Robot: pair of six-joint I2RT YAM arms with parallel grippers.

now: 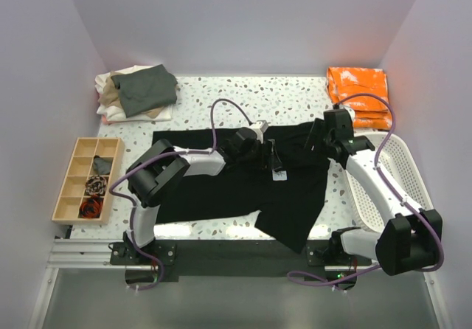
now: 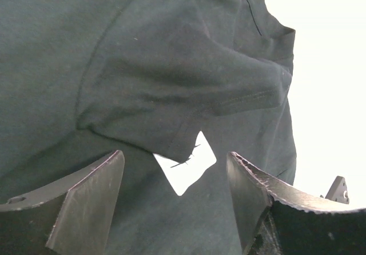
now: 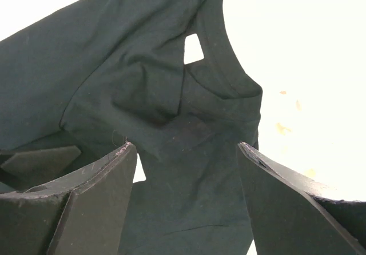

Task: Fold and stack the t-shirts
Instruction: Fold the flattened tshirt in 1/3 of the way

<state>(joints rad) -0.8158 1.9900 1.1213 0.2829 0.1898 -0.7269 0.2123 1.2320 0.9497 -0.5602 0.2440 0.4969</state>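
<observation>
From above, shows the black shirt (image 1: 221, 192) spread rumpled on the speckled desk (image 1: 295, 93), lying under both tools. Finds the left tool (image 1: 267, 154) over the shirt's middle, a small white label (image 1: 279, 174) just on its near side, and the right tool (image 1: 316, 139) over the shirt's far right part. Places a stack of folded shirts (image 1: 140, 91), grey-green atop tan and cream, well off to the left tool's far left. Puts an orange cloth (image 1: 359, 97) near the right tool, beyond and rightward, a white basket (image 1: 405, 167) to its right, a wooden tray (image 1: 85, 148) well left of the left tool.

Through the left wrist, shows the left tool (image 2: 174, 158) released, jaws wide apart, with a sleeve (image 2: 229, 89) of the black shirt (image 2: 68, 49) ahead of them, unpinched.

Through the right wrist, shows the right tool (image 3: 186, 146) likewise released, jaws spread, the black shirt (image 3: 114, 66) and its neckline (image 3: 229, 72) ahead between them, nothing clamped.
</observation>
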